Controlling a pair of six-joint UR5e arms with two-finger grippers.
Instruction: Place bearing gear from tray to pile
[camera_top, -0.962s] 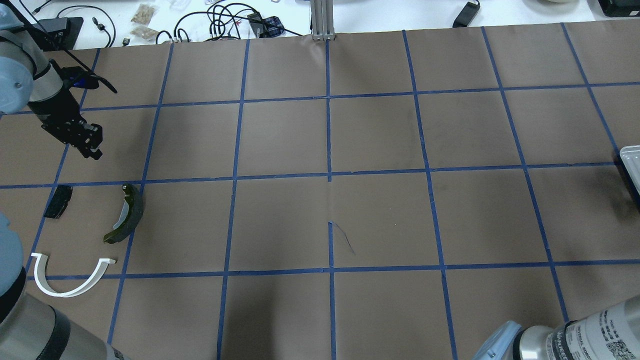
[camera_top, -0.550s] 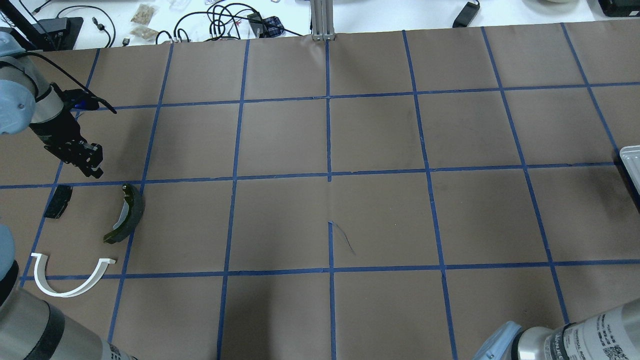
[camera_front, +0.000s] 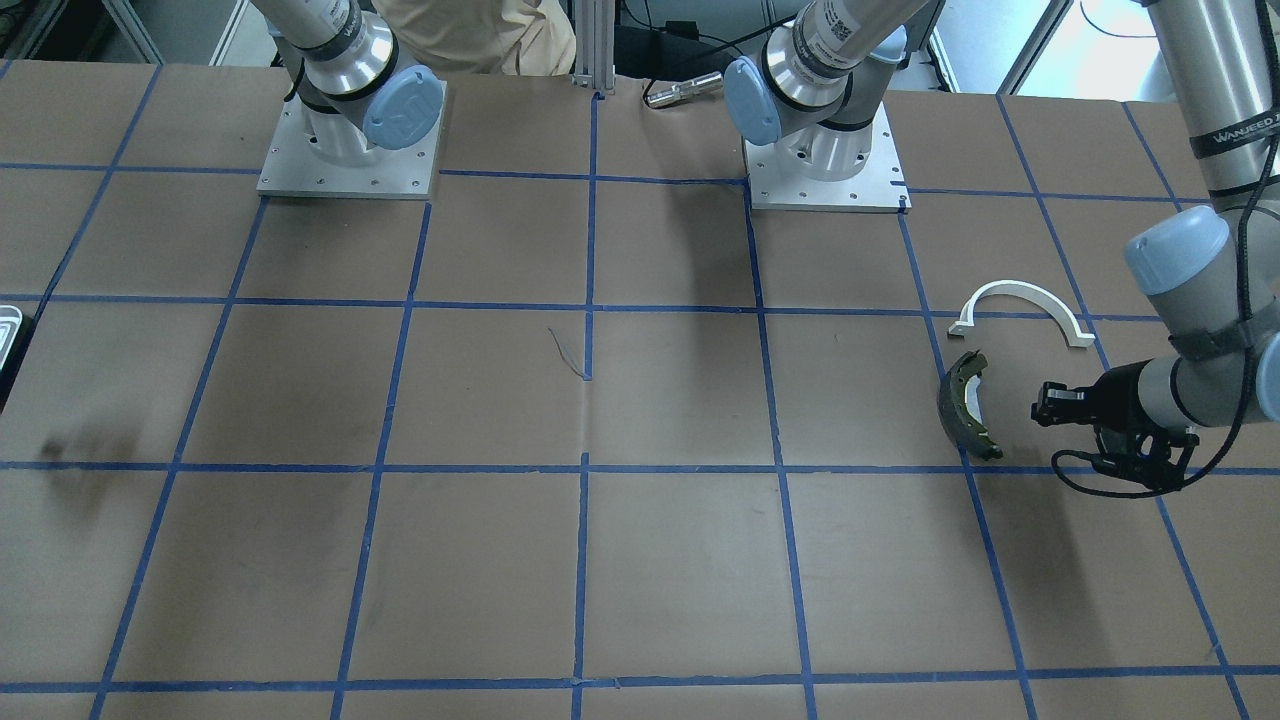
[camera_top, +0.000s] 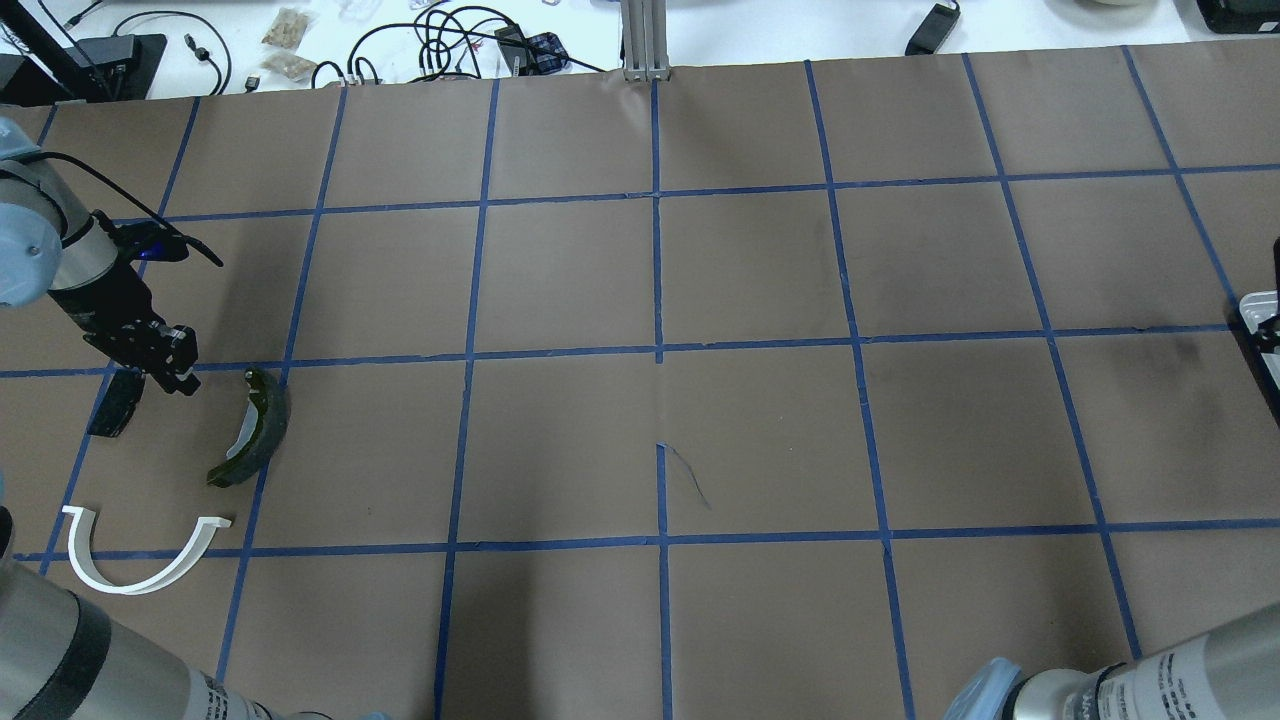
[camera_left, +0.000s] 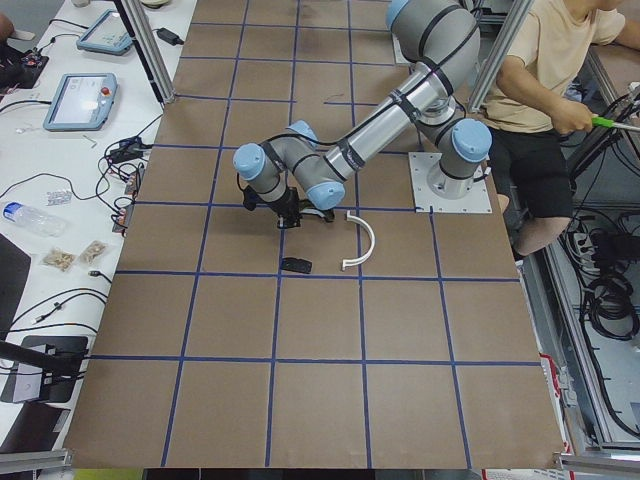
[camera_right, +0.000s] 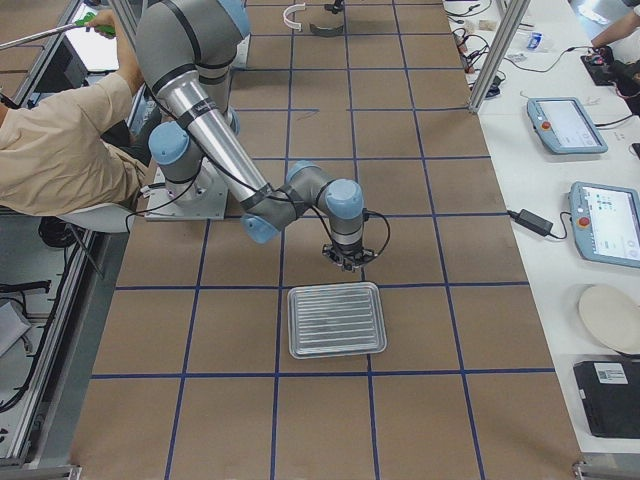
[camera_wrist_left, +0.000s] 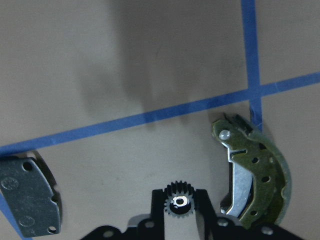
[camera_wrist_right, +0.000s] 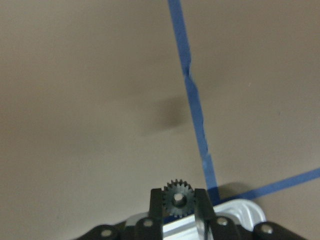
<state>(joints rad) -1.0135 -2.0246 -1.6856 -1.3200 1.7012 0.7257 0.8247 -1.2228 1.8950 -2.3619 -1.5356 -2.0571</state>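
The desk (camera_top: 760, 450) has a brown cover divided into squares by blue tape.

The left arm (camera_top: 60, 270) reaches to the pile at the desk's left end. The right arm (camera_right: 215, 130) reaches to the tray (camera_right: 336, 320) at the right end. Pile and tray are well apart.

The tray is a shallow silvery metal pan with a rounded rim, lying flat on the desk.

The pile consists of three loose parts, none touching another:
- a white arch (camera_front: 1015, 287), nearest the robot's base;
- a dark curved brake shoe (camera_top: 255, 430) with an olive edge;
- a small black brake pad (camera_top: 115, 405).

The left jaws are clenched on a small black toothed gear (camera_wrist_left: 179, 201). It sits upright between the two fingers (camera_wrist_left: 158, 210) at their tips, with its bore toward the wrist camera. In that view the jaws hang between the brake pad on one side and the brake shoe on the other. The gear is clear of both. Contact with the desk cannot be told.

The right jaws are clenched on a second gear (camera_wrist_right: 178, 198), pinched the same way at the fingertips. These jaws are raised above the desk at the tray's rim, on the side facing the desk's middle. A corner of that rim shows just under the fingers in the right wrist view.
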